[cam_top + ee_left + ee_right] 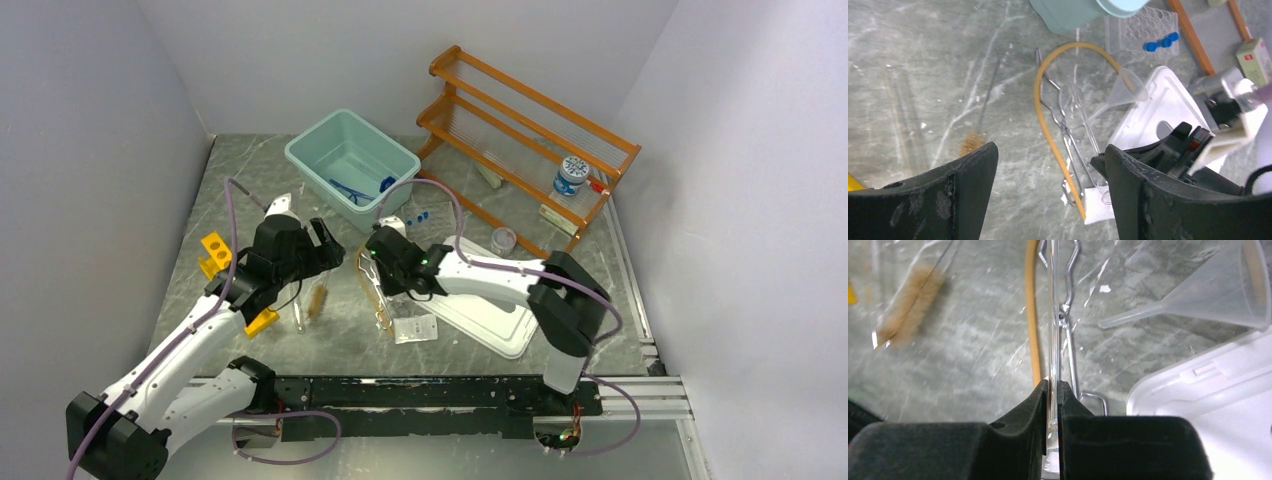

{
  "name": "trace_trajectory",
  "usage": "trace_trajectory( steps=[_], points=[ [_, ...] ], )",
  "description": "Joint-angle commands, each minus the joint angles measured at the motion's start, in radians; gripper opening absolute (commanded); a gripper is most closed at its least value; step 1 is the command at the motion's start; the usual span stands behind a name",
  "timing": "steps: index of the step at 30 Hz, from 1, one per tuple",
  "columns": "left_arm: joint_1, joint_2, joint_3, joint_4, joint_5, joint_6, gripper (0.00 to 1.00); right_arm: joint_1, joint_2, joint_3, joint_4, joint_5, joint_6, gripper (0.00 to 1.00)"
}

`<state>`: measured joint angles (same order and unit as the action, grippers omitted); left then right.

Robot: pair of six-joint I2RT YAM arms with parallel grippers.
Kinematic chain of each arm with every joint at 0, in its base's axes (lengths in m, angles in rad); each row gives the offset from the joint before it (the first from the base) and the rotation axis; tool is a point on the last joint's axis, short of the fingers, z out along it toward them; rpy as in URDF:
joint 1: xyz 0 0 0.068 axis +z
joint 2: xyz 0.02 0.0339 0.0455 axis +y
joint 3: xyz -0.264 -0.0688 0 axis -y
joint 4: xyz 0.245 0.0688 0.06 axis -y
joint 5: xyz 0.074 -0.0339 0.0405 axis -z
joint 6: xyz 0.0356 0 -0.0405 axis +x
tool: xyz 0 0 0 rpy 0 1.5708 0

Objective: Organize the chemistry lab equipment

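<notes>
My right gripper [1053, 390] is shut on a clear glass tube [1052, 330] that runs forward from the jaws, low over the table. The amber tubing [1032, 315] and metal tongs [1068, 325] lie just under it. In the top view the right gripper [377, 262] is at mid-table. My left gripper [328, 243] is open and empty, held above the table; in its wrist view [1050, 150] the tubing [1040, 100], tongs [1064, 132] and brush [970, 142] lie below. Another glass tube [905, 125] lies at the left. The yellow rack [215, 250] is beside the left arm.
A teal bin [350, 160] stands at the back, with blue-capped vials [420, 215] beside it. The orange shelf [530, 130] holds a white-lidded jar [570, 175] with a blue label. A small jar [503, 240], a white tray [490, 315] and a clear funnel [1228, 290] lie to the right.
</notes>
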<state>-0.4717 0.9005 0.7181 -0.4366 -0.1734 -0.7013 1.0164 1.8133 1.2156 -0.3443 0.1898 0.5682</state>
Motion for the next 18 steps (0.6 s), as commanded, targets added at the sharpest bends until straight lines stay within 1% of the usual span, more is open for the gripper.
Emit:
trace_trajectory(
  steps=[1, 2, 5, 7, 10, 13, 15, 18],
  points=[
    [0.015, -0.018, 0.022, 0.048, 0.170, -0.014, 0.83, 0.002, -0.138, -0.124, 0.166, -0.097, -0.076, 0.03],
    [0.019, -0.012, 0.030, 0.060, 0.213, 0.007, 0.83, 0.002, -0.164, -0.149, 0.199, -0.119, -0.086, 0.02],
    [0.034, 0.007, 0.077, 0.025, 0.268, 0.060, 0.84, 0.002, -0.232, -0.205, 0.290, -0.181, -0.108, 0.02],
    [0.049, 0.020, 0.099, 0.013, 0.336, 0.070, 0.85, 0.002, -0.274, -0.226, 0.335, -0.211, -0.119, 0.02],
    [0.054, 0.031, 0.079, 0.058, 0.460, 0.011, 0.85, 0.002, -0.322, -0.250, 0.408, -0.225, -0.125, 0.01],
    [0.054, 0.035, 0.004, 0.161, 0.549, -0.090, 0.84, 0.002, -0.360, -0.268, 0.477, -0.219, -0.118, 0.01],
    [0.054, 0.033, -0.034, 0.215, 0.563, -0.150, 0.81, 0.002, -0.377, -0.272, 0.514, -0.212, -0.111, 0.01],
    [0.054, 0.025, -0.057, 0.257, 0.546, -0.186, 0.75, 0.002, -0.389, -0.273, 0.558, -0.200, -0.103, 0.00]
  ],
)
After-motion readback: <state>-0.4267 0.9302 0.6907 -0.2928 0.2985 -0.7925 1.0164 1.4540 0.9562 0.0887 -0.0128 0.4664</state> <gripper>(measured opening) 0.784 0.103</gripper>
